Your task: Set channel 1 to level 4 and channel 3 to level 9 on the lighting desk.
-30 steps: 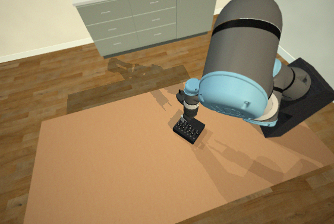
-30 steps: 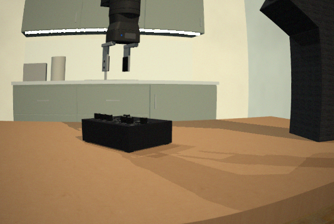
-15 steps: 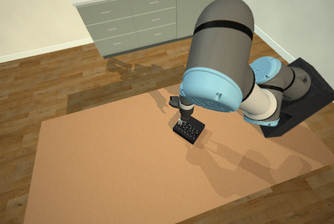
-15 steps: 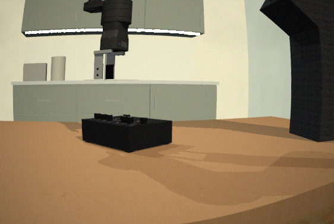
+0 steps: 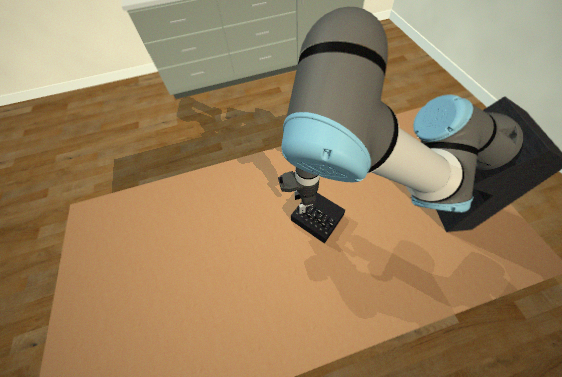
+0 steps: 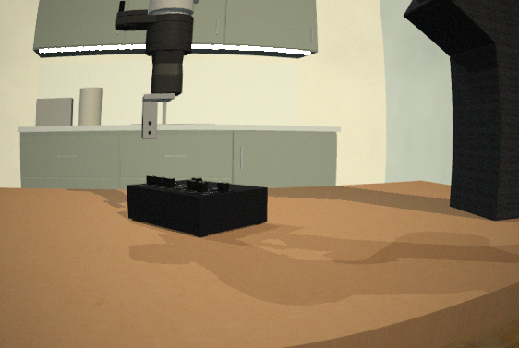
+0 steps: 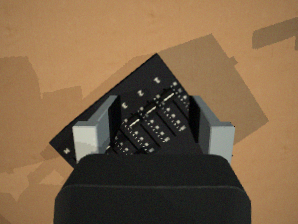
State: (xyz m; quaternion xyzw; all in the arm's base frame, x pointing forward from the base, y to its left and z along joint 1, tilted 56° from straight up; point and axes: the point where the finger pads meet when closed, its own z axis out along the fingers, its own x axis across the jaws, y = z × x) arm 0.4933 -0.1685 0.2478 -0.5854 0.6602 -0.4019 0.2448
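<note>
The lighting desk (image 5: 318, 218) is a small black box standing on its feet on the brown table top. It also shows in the exterior view (image 6: 198, 207) and in the wrist view (image 7: 136, 124). Several fader caps (image 7: 152, 125) sit in parallel slots on its top; their levels are too small to read. My gripper (image 6: 153, 131) hangs open and empty well above the desk's left end, pointing straight down. In the wrist view its two grey fingers frame the fader rows. In the top view the gripper (image 5: 303, 208) is above the desk's far-left part.
The arm's dark base (image 5: 505, 170) stands at the table's right edge. The big elbow joint (image 5: 340, 100) hides part of the table behind the desk. Grey cabinets (image 5: 235, 35) stand against the far wall, off the table.
</note>
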